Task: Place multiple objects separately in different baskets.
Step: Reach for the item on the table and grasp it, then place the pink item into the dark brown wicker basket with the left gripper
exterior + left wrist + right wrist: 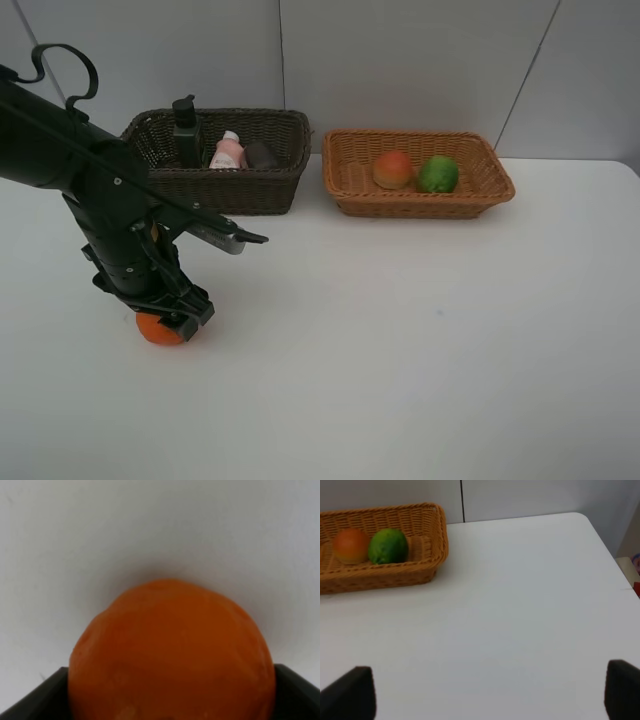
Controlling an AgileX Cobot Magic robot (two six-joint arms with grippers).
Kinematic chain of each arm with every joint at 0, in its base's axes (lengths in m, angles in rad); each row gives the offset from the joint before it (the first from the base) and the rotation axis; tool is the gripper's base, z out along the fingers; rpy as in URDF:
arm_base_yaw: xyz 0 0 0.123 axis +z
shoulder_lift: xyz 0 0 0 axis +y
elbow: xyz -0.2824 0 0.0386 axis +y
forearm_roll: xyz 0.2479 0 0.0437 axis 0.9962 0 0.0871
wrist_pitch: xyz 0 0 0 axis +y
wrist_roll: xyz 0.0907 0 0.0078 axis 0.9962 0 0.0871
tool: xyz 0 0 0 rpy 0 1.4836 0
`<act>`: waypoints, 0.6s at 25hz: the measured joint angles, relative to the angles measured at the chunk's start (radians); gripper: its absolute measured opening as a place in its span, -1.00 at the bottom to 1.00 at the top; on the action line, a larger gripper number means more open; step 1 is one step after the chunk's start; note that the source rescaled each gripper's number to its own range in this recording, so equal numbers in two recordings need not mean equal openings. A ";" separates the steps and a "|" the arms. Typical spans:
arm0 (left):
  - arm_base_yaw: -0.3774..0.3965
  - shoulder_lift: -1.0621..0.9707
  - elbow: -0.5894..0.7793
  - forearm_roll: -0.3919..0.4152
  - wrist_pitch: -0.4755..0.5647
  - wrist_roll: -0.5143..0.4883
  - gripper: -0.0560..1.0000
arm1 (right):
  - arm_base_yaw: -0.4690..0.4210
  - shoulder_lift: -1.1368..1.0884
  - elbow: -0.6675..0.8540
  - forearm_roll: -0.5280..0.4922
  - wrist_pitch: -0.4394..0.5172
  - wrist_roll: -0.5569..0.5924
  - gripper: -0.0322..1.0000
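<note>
**Left gripper down over the orange, lower left of the table**

In the high view the left gripper (172, 318) sits low on the white table (400, 330) at the lower left of the frame, directly over the orange (160, 331), which peeks out beneath the black fingers. The lower middle of the left wrist view is filled by the orange (172, 655), with a dark finger (35, 697) showing at each lower corner, so the fruit lies between the jaws; whether they press on it or merely flank it cannot be told.

At the upper left the dark brown basket (230, 188) holds the dark green bottle (186, 132) standing upright, the pink bottle (229, 153) beside it, and a darker object (263, 154) next to that, too dim to identify. Just to its right, the light tan basket (418, 203) holds the peach-like fruit (393, 169) and the green fruit (437, 174) side by side.

The right wrist view shows the right gripper (490, 695) with jaws spread wide over bare table, nothing between them
</note>
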 joint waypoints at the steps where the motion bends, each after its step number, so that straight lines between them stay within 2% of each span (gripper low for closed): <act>1: 0.000 0.000 0.000 0.000 0.000 0.000 0.85 | 0.000 0.000 0.000 0.000 0.000 0.000 0.95; 15: 0.000 0.000 0.000 0.000 0.000 0.000 0.85 | 0.000 0.000 0.000 0.000 0.000 0.000 0.95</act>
